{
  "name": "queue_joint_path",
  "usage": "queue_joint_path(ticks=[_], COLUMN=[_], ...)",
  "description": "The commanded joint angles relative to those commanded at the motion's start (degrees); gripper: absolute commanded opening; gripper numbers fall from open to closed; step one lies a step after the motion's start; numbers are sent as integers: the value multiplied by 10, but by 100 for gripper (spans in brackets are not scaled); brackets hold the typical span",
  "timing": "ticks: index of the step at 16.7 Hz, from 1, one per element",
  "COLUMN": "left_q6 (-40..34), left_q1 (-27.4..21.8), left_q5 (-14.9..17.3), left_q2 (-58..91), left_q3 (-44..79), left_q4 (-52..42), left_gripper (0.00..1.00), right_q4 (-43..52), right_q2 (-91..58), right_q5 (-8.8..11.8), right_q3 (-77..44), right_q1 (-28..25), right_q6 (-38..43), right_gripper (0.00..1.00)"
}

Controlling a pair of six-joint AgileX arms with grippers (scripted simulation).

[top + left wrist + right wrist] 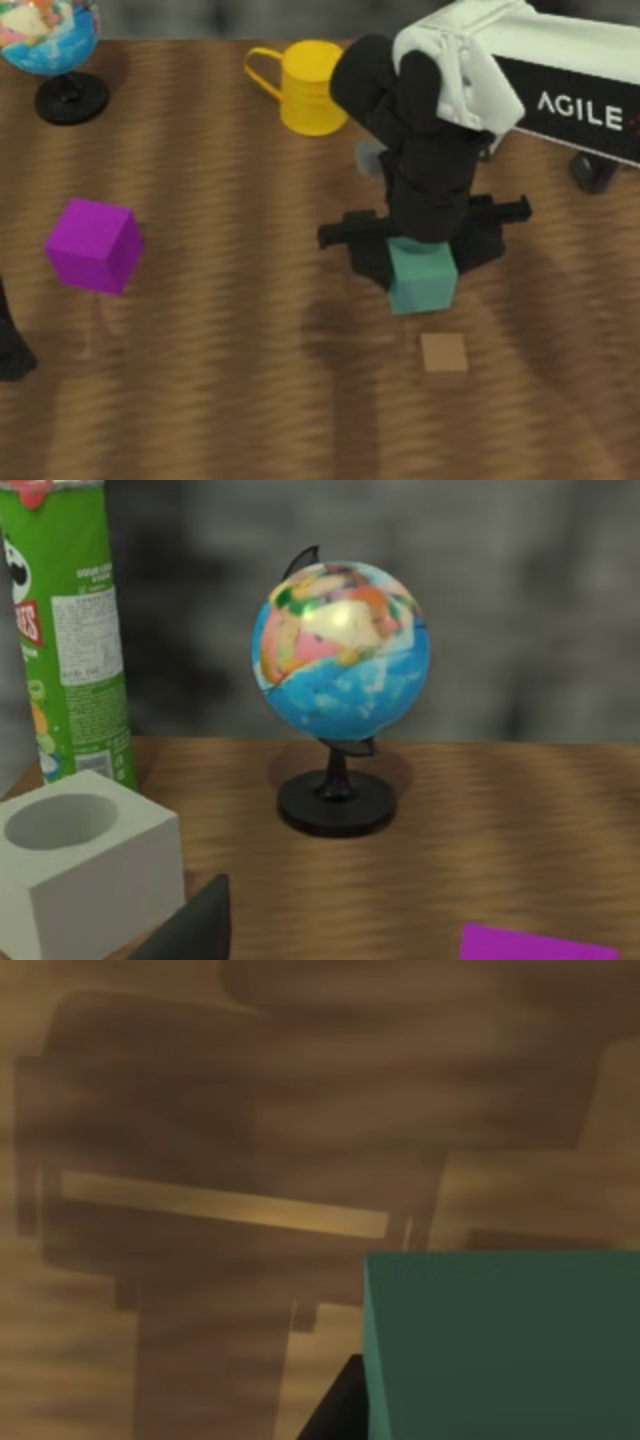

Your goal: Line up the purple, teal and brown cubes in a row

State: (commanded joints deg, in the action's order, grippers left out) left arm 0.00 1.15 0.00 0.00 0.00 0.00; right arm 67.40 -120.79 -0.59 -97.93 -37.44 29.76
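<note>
Top view: the right gripper (420, 262) hangs over the middle of the tabletop (230, 400), well to the right of the purple cube (93, 245), and its jaws look closed on the teal cube (422, 277). Whether that cube is off the wood, I cannot tell. The brown cube (444, 353) lies flat just in front of it. The left arm (12, 345) waits at the edge near the purple cube, a dark finger of its jaws showing.
</note>
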Motion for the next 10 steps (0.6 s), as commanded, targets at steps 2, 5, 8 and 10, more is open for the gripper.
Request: queue_joint_path(ticks=[2,5,8,10], left_q6=[0,0,0,0], left_q1=[0,0,0,0], left_q5=[0,0,0,0], left_q2=[0,0,0,0], left_q3=[0,0,0,0], left_q4=[0,0,0,0], left_gripper=[100,100,100,100], right_q4=[-1,-5,-7,-7], right_q2=[16,40,47,47], right_q5=[-1,-3,-4,-4], right_q3=[18,38,43,43], right_q1=[-37,-79,-91,-91], right_q6=[77,148,166,166], right_gripper=[0,0,0,0])
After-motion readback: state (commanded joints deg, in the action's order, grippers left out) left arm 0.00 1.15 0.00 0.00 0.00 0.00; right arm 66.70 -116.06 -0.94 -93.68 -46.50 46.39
